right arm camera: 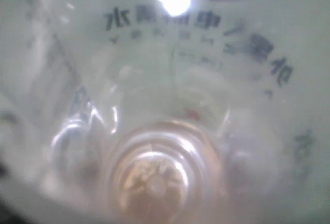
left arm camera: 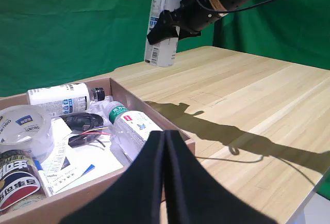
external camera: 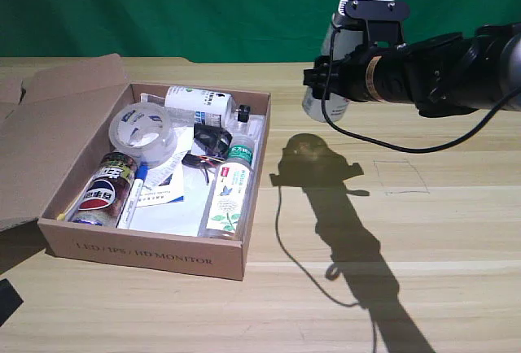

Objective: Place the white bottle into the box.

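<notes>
The white bottle (external camera: 319, 102) hangs upright in the air above the bare table, to the exterior view's right of the box (external camera: 146, 253). My right gripper (external camera: 323, 75) is shut on its middle, black fingers wrapped around the silvery-white body. The left wrist view shows the same bottle (left arm camera: 161, 38) held well above the tabletop, beyond the box's near corner (left arm camera: 152, 111), with the gripper (left arm camera: 174, 24) on it. Its label and dark text (right arm camera: 196, 22) fill the right wrist view. The open brown box sits at the exterior view's left with its flap (external camera: 57, 125) folded out.
Inside the box lie another white bottle with blue marks (external camera: 199, 105), a tape roll (external camera: 145, 132), a Pepsi can (external camera: 102, 194), a green-capped bottle (external camera: 228, 192), a pen and papers. The parked left gripper (left arm camera: 165, 182) is shut near the box.
</notes>
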`<action>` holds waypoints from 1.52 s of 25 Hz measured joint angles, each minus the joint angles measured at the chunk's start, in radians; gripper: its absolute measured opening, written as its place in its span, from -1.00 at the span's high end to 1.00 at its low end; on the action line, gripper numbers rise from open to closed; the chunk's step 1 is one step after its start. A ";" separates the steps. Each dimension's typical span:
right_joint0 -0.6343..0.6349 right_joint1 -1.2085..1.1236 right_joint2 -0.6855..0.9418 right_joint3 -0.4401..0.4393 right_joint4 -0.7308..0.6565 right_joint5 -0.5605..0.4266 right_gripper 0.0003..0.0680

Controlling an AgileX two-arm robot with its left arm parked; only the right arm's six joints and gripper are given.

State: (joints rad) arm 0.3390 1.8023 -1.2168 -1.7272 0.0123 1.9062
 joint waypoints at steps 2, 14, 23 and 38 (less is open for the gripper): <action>0.047 -0.056 0.009 -0.006 -0.089 0.000 -0.58; 0.362 -0.031 0.011 -0.020 -0.216 0.000 -0.58; 0.373 0.149 -0.125 -0.024 -0.292 -0.015 -0.58; 0.373 0.189 -0.191 -0.025 -0.301 -0.011 -1.00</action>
State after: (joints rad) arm 0.7117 1.9914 -1.4076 -1.7523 -0.2885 1.8952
